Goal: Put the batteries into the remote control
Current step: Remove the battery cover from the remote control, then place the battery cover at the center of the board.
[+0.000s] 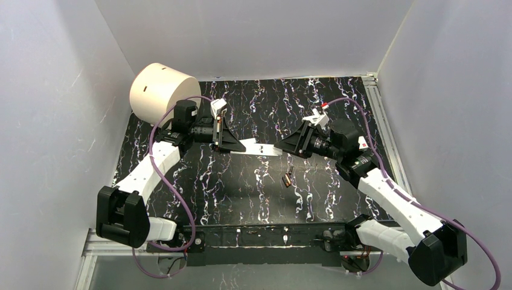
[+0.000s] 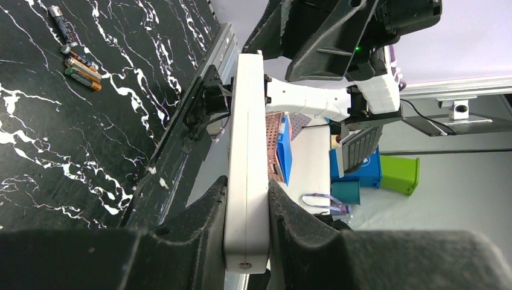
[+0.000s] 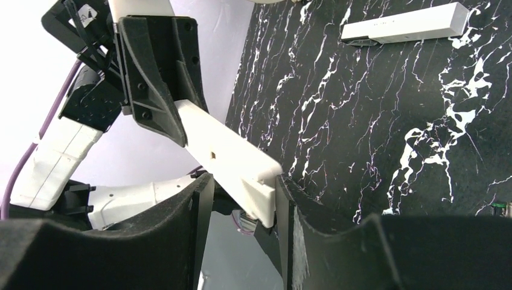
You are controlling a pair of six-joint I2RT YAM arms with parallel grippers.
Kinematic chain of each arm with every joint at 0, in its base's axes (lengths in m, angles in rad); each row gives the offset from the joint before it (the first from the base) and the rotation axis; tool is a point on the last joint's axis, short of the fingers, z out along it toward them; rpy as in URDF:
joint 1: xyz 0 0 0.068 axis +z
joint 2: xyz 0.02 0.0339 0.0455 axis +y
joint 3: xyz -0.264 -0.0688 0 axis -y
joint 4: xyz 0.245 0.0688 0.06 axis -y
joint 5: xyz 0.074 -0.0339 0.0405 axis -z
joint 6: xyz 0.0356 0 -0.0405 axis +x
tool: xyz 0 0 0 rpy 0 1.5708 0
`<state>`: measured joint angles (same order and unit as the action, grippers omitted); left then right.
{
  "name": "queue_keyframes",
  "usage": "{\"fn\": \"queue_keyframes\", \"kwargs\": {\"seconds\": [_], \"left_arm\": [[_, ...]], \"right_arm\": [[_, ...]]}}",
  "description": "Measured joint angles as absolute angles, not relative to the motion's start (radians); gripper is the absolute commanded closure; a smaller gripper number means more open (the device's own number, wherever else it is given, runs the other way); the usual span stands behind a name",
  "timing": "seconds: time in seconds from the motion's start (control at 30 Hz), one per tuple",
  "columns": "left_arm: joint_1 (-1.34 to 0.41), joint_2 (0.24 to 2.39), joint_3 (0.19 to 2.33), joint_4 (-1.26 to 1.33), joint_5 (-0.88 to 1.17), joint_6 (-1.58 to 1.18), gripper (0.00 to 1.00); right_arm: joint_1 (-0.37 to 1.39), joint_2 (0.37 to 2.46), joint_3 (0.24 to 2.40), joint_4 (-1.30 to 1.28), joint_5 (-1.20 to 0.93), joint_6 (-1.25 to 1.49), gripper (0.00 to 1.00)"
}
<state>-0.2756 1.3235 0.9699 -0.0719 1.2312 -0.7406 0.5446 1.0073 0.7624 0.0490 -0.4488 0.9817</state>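
Remote [image 1: 258, 147] held aloft, left gripper [image 1: 234, 144] clamping one end and right gripper [image 1: 282, 148] open at the other (batteries [image 1: 288, 177] lie loose below); next, one gripper likely must go to fetch a battery.

No text, brand or number could be read anywhere. The batteries [image 2: 83, 68] lying on the desk [image 2: 54, 151] wore printed wrappers, but the print was too small to make out. The white strip [image 3: 404, 24] carried faint grey marks that were illegible. A small white sticker [image 3: 89, 11] on the left arm bore a dark triangular sign. A red label [image 1: 363, 147] on the right arm was too small to read.
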Motion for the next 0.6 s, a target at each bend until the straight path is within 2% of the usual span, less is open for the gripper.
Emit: {"fn": "queue_keyframes", "kwargs": {"seconds": [0.33, 0.47, 0.6], "left_arm": [[-0.270, 1.324, 0.970, -0.076, 1.223, -0.745, 1.00], [-0.270, 1.324, 0.970, -0.075, 1.222, -0.752, 1.00], [-0.269, 1.324, 0.970, -0.076, 1.218, -0.751, 1.00]], "right_arm": [[0.544, 0.985, 0.762, 0.050, -0.497, 0.972, 0.58], [0.545, 0.987, 0.762, 0.050, -0.507, 0.964, 0.75], [0.544, 0.990, 0.762, 0.050, -0.512, 0.965, 0.98]]}}
